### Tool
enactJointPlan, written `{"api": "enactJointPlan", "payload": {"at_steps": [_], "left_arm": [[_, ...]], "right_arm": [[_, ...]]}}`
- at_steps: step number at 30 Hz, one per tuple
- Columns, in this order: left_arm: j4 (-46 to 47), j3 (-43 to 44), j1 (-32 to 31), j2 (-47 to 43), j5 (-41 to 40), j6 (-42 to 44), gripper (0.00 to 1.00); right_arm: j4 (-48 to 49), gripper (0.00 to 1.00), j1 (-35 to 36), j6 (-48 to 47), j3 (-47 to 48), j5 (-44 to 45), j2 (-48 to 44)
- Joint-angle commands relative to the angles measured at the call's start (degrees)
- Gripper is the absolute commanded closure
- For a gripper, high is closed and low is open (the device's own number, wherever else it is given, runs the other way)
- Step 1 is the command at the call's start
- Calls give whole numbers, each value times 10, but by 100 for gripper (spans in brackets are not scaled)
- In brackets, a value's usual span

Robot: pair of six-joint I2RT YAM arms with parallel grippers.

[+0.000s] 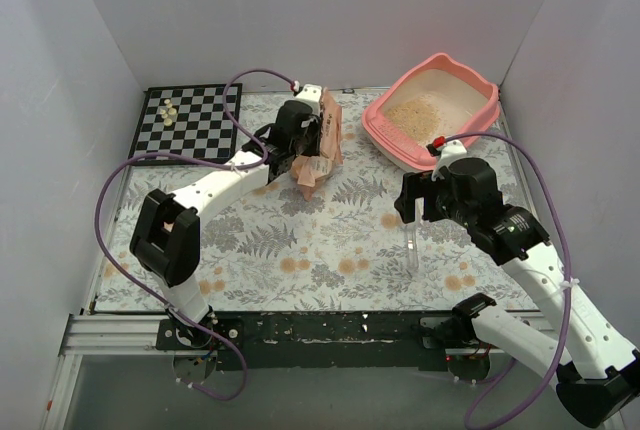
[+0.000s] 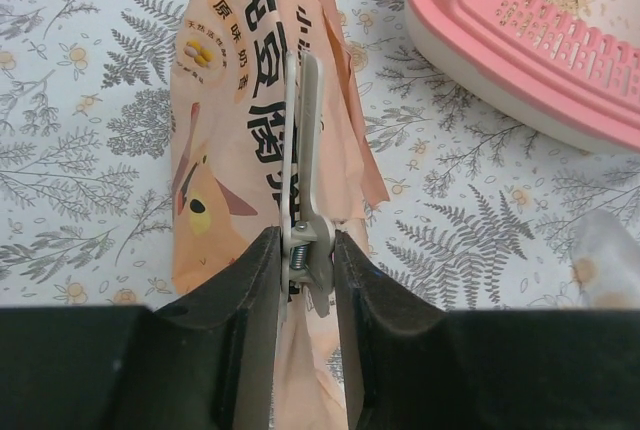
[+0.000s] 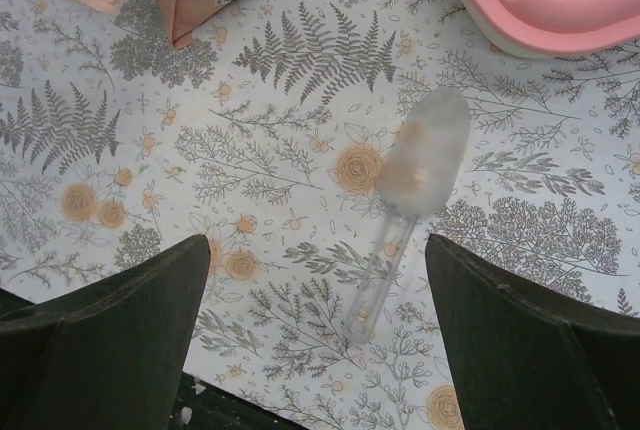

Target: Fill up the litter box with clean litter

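Clear scoop (image 3: 415, 185) flat on flowery cloth (image 3: 150, 130). Right gripper (image 3: 315, 250) fingers wide apart. Pink litter box (image 3: 560, 0) corner top right.

The litter box (image 1: 432, 110) was smooth pink plastic; the scoop (image 3: 410, 190) clear plastic; the clip (image 2: 305, 170) brushed metal.

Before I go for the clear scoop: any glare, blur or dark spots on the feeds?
Top external: even light, faint shadows; the clear plastic scoop nearly vanishes against the floral tablecloth. Right wrist: scoop in focus, no glare; the open right gripper reads as black wedges. Left wrist: the orange printed bag and metal clip are sharp; the left gripper clamping the clip is dark and soft.
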Motion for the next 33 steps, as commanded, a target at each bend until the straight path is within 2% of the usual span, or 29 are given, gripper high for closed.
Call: {"api": "enactJointPlan", "payload": {"at_steps": [1,3,4,5,10,16,22,27,33], "left_arm": [[5,5,-7,-9,-60,29,83],[6,-2,-7,-10,-72,32,89],[8,-3,-7,-11,-78,33,97],[7,-4,-7,-11,-84,36,100],[9,-12,-16,-34,-101,45,100],[-16,-5,-51,-83,-174,69,100],[-20,-32,-57,-118,-178,78,100],[-34,-22,-58,-139,-147,57,100],[-120,56,-67,-143,-61,19,100]], "right_arm": [[15,4,0,6,-1,-11,-7],[15,4,-1,8,-2,-13,-7],[18,4,-1,8,-3,-13,-7],[18,4,-1,9,-2,-14,-7],[19,4,0,12,0,-18,-3],[19,4,0,17,5,-21,-1],[23,5,0,25,3,-33,-1],[22,5,0,30,4,-36,-5],[13,5,0,34,14,-42,-2]]}}
